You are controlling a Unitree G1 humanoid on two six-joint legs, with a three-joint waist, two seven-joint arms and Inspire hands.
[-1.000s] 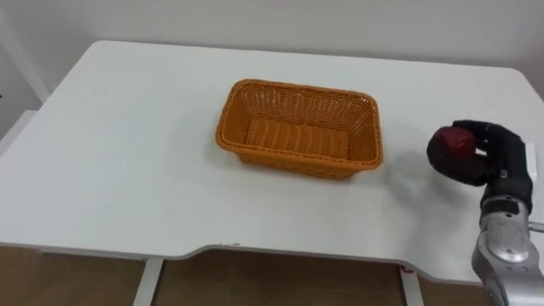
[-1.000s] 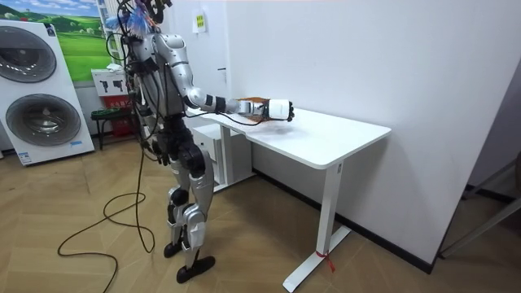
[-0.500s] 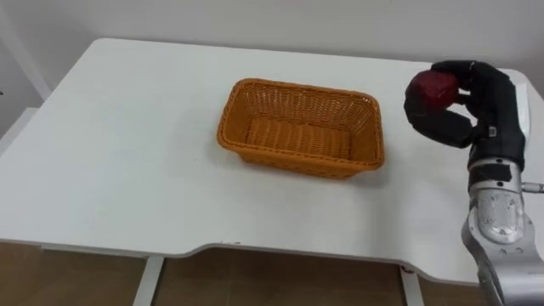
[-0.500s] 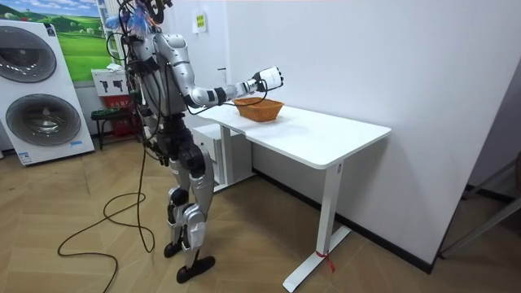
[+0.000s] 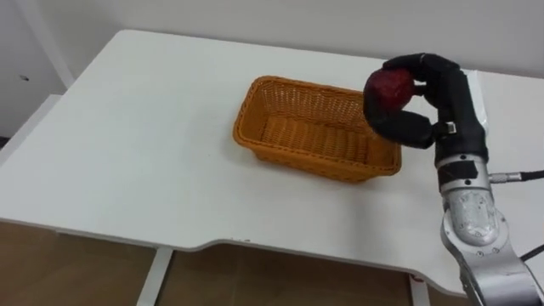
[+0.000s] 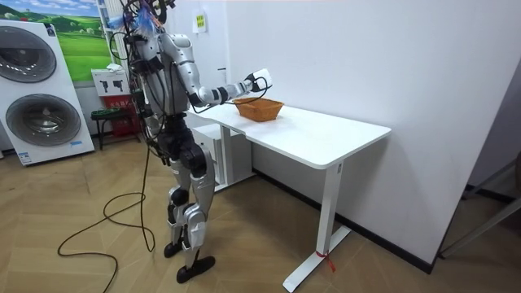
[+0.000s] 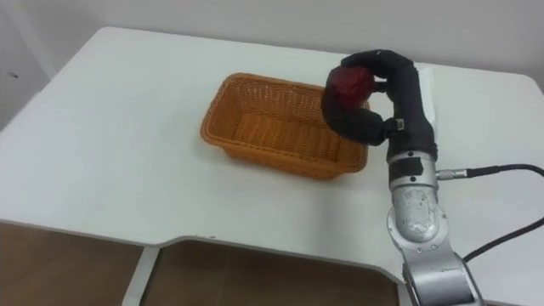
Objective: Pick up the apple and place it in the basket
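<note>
We only see part of the apple (image 5: pixel 389 87); the right hand (image 5: pixel 444 98) wraps the rest and blocks the basket (image 5: pixel 293 159)'s far right corner. The table (image 5: pixel 127 153) runs off the frame's right edge. In the room view that hand's too small to read.

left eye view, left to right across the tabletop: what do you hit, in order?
bare table → basket → apple, over the basket's right end → right hand, curled round the apple
</note>
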